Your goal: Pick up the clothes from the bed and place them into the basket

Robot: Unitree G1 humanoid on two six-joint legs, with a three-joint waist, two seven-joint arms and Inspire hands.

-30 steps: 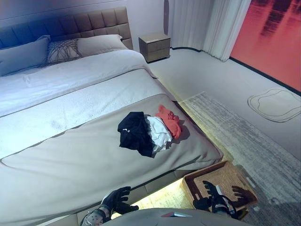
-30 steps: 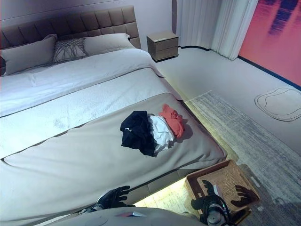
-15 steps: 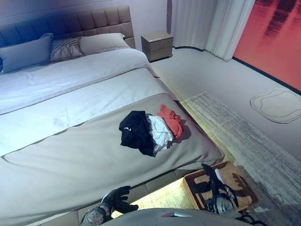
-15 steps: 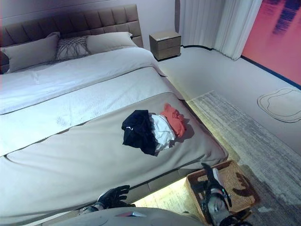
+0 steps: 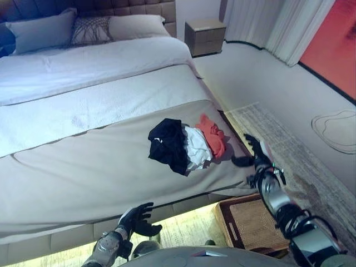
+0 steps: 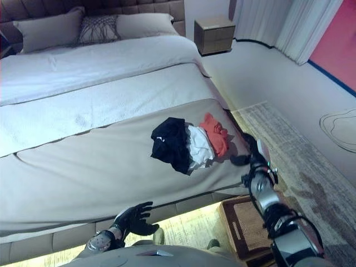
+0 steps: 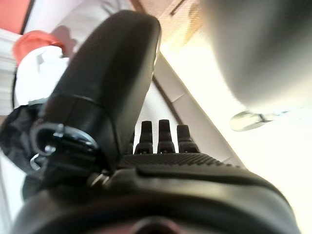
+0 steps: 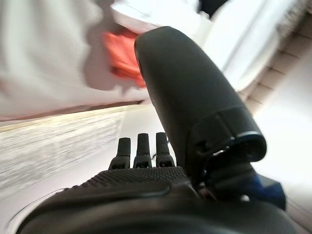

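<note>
A pile of clothes lies near the bed's right foot corner: a black garment (image 5: 168, 144), a white one (image 5: 194, 149) and a red one (image 5: 214, 135). The bed (image 5: 83, 167) has a beige cover. A woven basket (image 5: 253, 222) stands on the floor by that corner. My right hand (image 5: 251, 153) is open and empty, raised beside the bed's edge just right of the red garment, above the basket. The red garment also shows in the right wrist view (image 8: 122, 61). My left hand (image 5: 136, 218) is open and empty, low in front of the bed's foot edge.
Pillows (image 5: 41, 30) lie at the headboard. A nightstand (image 5: 204, 36) stands at the far right of the bed. A grey rug (image 5: 303, 167) lies on the floor right of the basket. Curtains (image 5: 278, 25) and a white mat (image 5: 336, 130) lie further right.
The camera has shifted. My right hand has risen from over the basket to the bed's edge beside the red garment. My left hand has stayed low in front of the bed.
</note>
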